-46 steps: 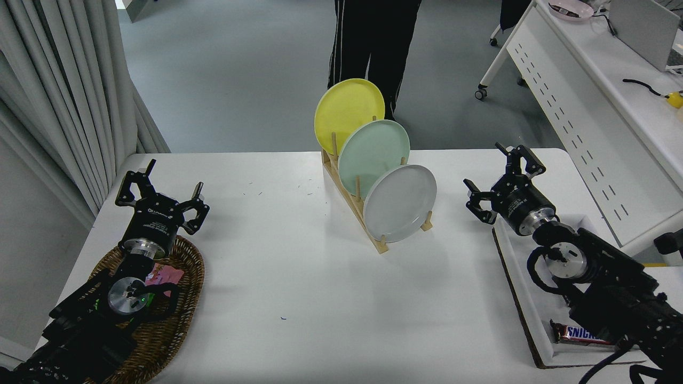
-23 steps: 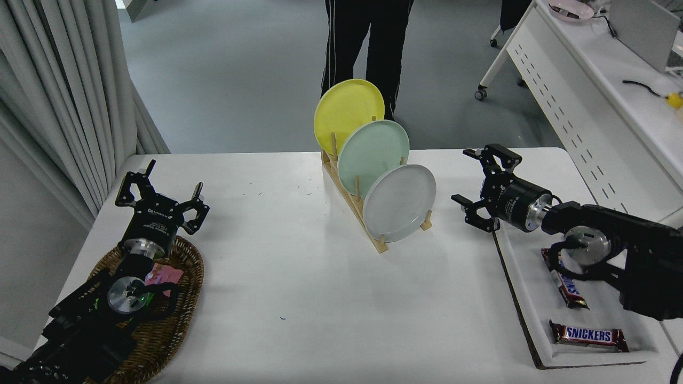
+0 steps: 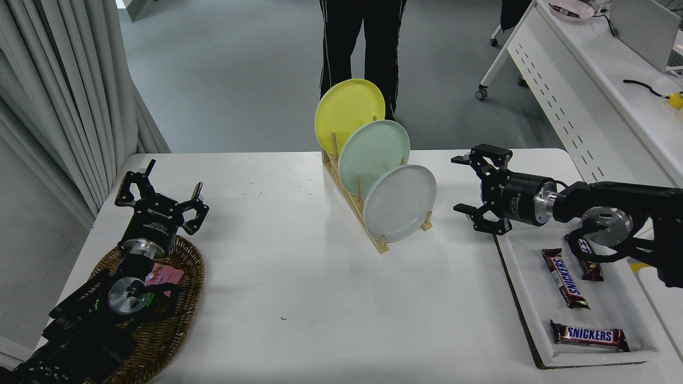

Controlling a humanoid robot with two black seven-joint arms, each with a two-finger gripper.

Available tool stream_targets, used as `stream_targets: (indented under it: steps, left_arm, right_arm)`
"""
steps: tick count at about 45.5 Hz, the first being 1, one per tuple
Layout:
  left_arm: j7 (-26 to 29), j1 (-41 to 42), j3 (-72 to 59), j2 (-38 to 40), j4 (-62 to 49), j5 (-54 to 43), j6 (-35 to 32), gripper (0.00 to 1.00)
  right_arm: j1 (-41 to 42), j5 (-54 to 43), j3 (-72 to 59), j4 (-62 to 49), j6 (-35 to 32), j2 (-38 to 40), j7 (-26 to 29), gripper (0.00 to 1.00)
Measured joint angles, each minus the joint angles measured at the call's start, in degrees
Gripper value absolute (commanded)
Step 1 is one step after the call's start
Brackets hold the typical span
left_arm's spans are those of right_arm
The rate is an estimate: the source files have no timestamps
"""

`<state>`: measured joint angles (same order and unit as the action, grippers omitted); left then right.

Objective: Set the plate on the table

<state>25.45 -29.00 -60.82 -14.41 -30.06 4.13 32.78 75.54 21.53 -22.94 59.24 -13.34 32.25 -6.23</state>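
Observation:
The pale grey plate stands on edge in the front slot of a wooden rack at the middle of the white table. A mint-green plate and a yellow plate stand behind it in the same rack. My right gripper is open and empty, pointing left, a short way to the right of the grey plate and apart from it. My left gripper is open and parked at the left, just beyond the far edge of a wicker basket.
A wicker basket with a pink packet lies under the left arm. A white tray at the right holds three candy bars. A person's legs stand beyond the far edge. A long white desk stands at the upper right.
My right arm has swung out level and its gripper has turned to point left toward the grey plate, uncovering the candy bars in the tray. The plates and left arm have not moved.

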Motion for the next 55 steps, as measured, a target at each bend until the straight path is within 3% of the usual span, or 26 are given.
stream_targets:
  steps: [10, 16, 55]
  left_arm:
    - [-0.01, 0.00, 0.00, 0.00, 0.00, 0.00, 0.00, 1.00]
    - [-0.01, 0.00, 0.00, 0.00, -0.01, 0.00, 0.00, 1.00]
    - [0.02, 0.00, 0.00, 0.00, -0.01, 0.00, 0.00, 1.00]
  right_arm:
    - [0.74, -2.92, 4.84, -2.45, 4.09, -5.03, 8.55, 1.00]
    - [1.02, -4.59, 6.01, -3.73, 4.90, -8.04, 10.35, 1.00]
    - [-0.39, -8.78, 10.44, -20.59, 7.63, -20.14, 12.78, 0.99]
